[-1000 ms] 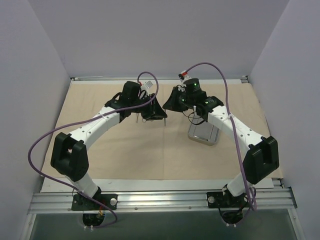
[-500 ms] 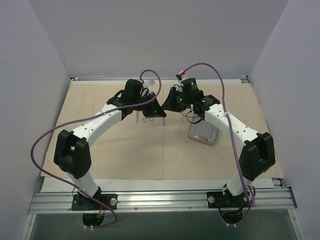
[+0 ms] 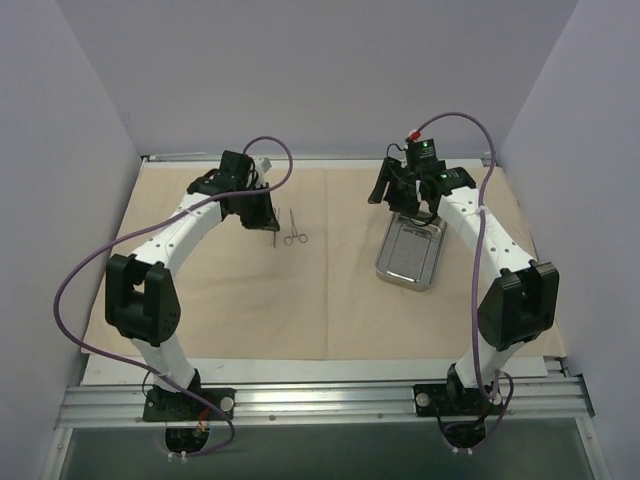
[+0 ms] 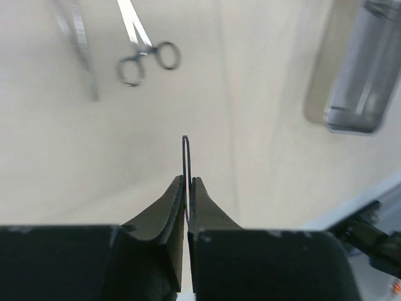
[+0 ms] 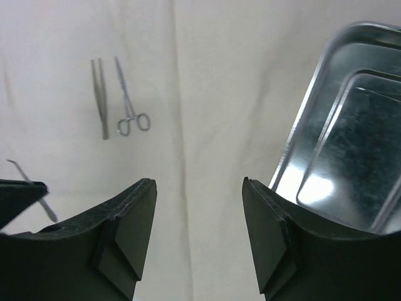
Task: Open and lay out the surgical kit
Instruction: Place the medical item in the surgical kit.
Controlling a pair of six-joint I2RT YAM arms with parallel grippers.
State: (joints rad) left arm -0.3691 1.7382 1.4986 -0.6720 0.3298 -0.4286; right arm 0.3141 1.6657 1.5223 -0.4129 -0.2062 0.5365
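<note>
The beige cloth wrap point(image 3: 330, 300) lies spread flat over the table. On it at the right sits the shiny steel tray point(image 3: 408, 255), bare inside point(image 5: 351, 144). A ring-handled scissor-like instrument point(image 3: 294, 229) point(image 4: 145, 51) and thin tweezers point(image 5: 100, 99) point(image 4: 80, 44) lie side by side on the cloth at back centre-left. My left gripper point(image 3: 266, 218) point(image 4: 187, 182) hovers just left of them, shut on a thin metal instrument point(image 4: 186, 157) that sticks out past the fingertips. My right gripper point(image 3: 393, 200) point(image 5: 199, 182) stands open with nothing in it, above the cloth beside the tray's far left corner.
Grey walls close in the table on the left, back and right. The cloth's edges reach nearly to the walls. A metal rail point(image 3: 320, 400) holding both arm bases runs along the near edge. Purple cables loop from each arm.
Both arms have swung apart from the middle, the left one leftward with the thin instrument, the right one toward the tray's far end. The right gripper has opened. The ring-handled instrument now lies uncovered.
</note>
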